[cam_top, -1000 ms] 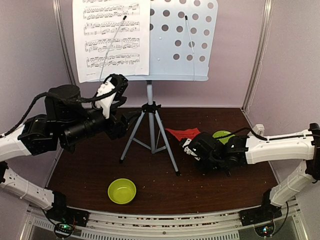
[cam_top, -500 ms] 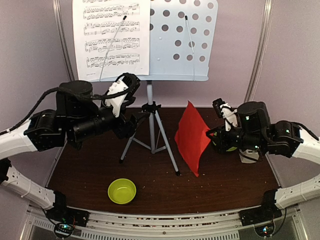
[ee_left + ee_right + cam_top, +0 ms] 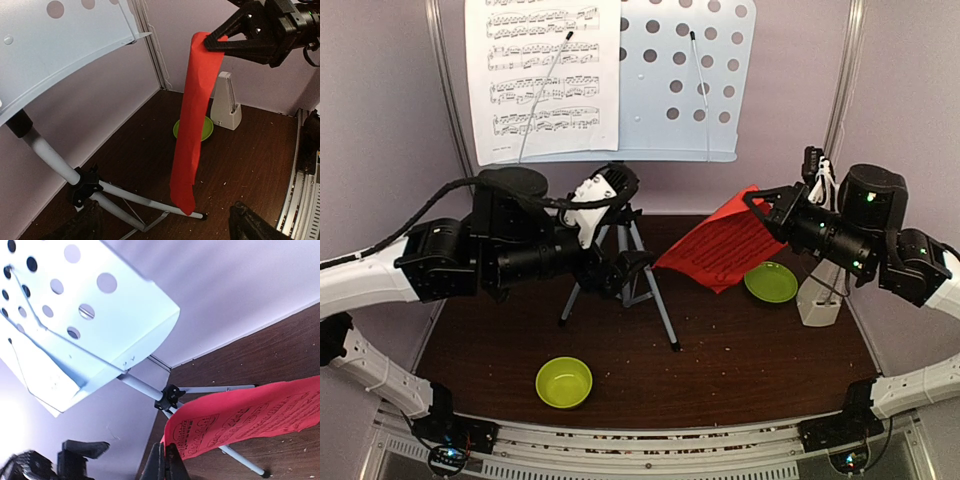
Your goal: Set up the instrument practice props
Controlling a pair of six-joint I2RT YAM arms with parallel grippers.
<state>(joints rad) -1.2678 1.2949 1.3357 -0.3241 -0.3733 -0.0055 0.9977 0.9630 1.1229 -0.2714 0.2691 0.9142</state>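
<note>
The right gripper (image 3: pixel 757 203), pinched shut on one corner of the red page (image 3: pixel 720 245), lets it droop limp below and to its left, short of the music stand (image 3: pixel 670 110) higher up, so it may fold or slip while the left gripper (image 3: pixel 167 226) gapes empty, giving no support.

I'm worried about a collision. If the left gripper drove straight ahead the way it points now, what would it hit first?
Probably the red page held up by the right gripper; it hangs right ahead of the left gripper, though depth is hard to judge.
</note>
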